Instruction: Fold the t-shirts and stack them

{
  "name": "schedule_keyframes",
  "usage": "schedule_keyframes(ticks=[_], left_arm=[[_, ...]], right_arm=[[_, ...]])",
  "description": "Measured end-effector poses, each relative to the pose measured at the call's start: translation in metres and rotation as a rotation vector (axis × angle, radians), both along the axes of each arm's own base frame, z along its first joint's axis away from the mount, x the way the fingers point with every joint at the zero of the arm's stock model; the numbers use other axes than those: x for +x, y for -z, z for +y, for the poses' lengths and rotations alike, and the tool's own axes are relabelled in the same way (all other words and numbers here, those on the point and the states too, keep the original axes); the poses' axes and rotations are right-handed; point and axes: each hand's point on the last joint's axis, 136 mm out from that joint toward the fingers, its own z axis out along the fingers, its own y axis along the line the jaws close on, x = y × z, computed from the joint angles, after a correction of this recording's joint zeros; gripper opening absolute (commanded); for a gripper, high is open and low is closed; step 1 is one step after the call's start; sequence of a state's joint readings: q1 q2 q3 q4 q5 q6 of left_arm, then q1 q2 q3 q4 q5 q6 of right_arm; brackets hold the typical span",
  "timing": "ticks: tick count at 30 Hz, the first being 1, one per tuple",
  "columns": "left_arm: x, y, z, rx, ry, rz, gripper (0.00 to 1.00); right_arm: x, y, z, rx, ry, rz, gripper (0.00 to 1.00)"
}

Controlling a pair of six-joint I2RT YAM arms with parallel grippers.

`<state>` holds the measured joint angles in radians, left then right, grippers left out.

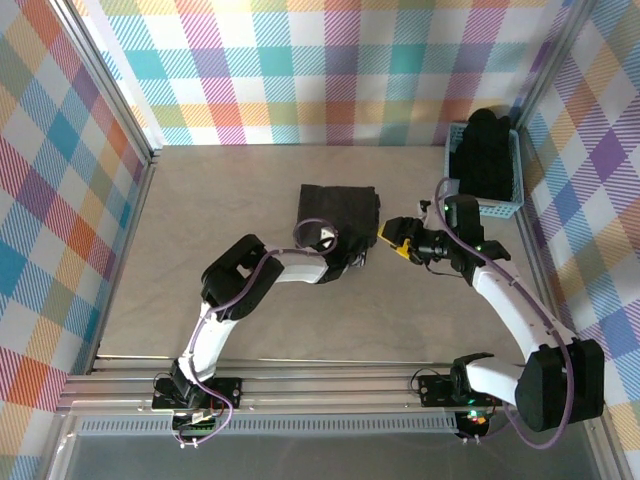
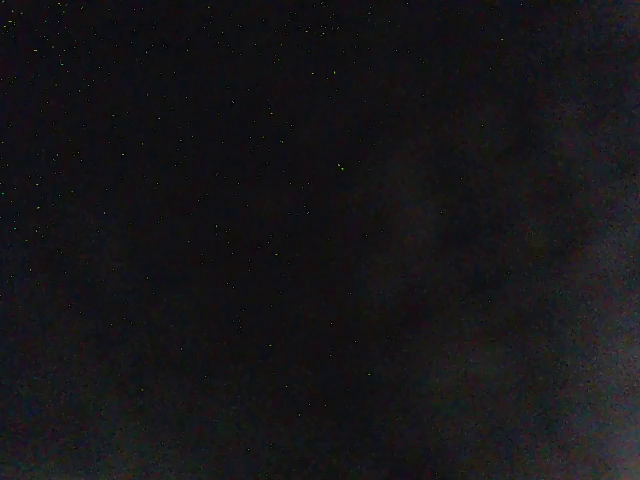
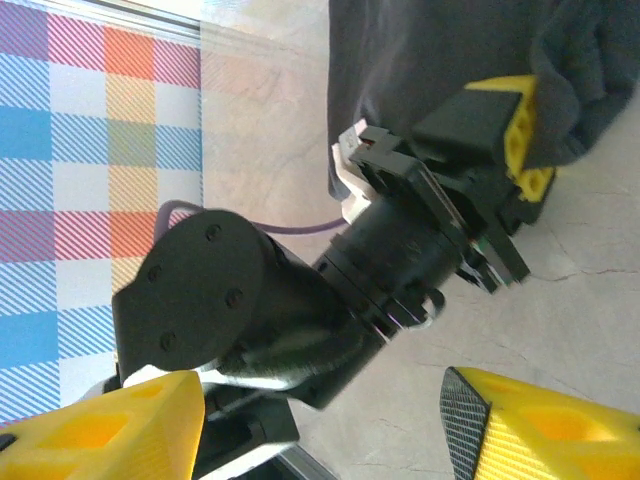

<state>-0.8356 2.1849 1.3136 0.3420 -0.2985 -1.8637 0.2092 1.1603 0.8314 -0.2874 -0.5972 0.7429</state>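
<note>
Black folded t-shirt (image 1: 338, 205): laid flat as a neat rectangle near the middle of the surface (image 1: 200, 220).
Other t-shirts (image 1: 487, 150): piled as a dark heap in the light blue basket (image 1: 497, 210), which is set at the far right corner of the surface.
Left arm (image 1: 235, 275): bent sharply at the elbow, with the forearm stretched rightward and low towards the near right corner of the folded t-shirt.
Left claw (image 1: 357, 257): pressed down into the black fabric. In the right wrist view its yellow fingers (image 3: 512, 125) are half buried in a bunched fold, so it cannot be told whether the cloth is clamped.
Right arm (image 1: 515, 310): arched up from its base and bent leftward, with the wrist held above the surface just to the right of the folded t-shirt.
Right claw (image 1: 394, 240): spread open with nothing held, pointed towards the left claw and near it. Its own yellow fingers (image 3: 545, 430) are seen well apart in the right wrist view.
</note>
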Motion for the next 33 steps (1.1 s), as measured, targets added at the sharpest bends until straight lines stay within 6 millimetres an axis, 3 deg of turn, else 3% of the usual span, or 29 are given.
schedule_keyframes(ticks=[2, 4, 13, 16, 18, 21, 25, 33], left_arm=[[0.010, 0.003, 0.021, 0.002, -0.025, -0.004, 0.00], [0.023, 0.003, 0.057, 0.014, -0.064, -0.004, 0.00], [0.103, 0.001, 0.274, 0.179, -0.099, -0.017, 0.00], [0.113, -0.001, 0.332, 0.241, -0.070, -0.010, 0.00], [0.118, -0.003, 0.356, 0.257, -0.042, -0.012, 0.00], [0.136, -0.001, 0.379, 0.276, 0.024, -0.027, 0.00], [0.162, -0.002, 0.393, 0.316, 0.127, -0.056, 0.00], [0.185, 0.000, 0.394, 0.319, 0.210, -0.083, 0.00]], right_arm=[[0.000, 0.000, -0.001, 0.000, 0.002, 0.009, 0.64], [0.000, -0.002, -0.001, -0.001, 0.000, 0.013, 0.64], [0.017, -0.019, 0.001, 0.001, -0.012, -0.014, 0.64], [0.022, -0.017, 0.003, 0.001, -0.016, -0.002, 0.64], [0.026, -0.014, 0.004, 0.000, -0.018, 0.008, 0.63], [0.032, -0.012, 0.005, -0.001, -0.020, 0.021, 0.63], [0.036, -0.011, 0.007, 0.002, -0.024, 0.027, 0.63], [0.039, -0.012, 0.009, 0.012, -0.033, 0.024, 0.64]])
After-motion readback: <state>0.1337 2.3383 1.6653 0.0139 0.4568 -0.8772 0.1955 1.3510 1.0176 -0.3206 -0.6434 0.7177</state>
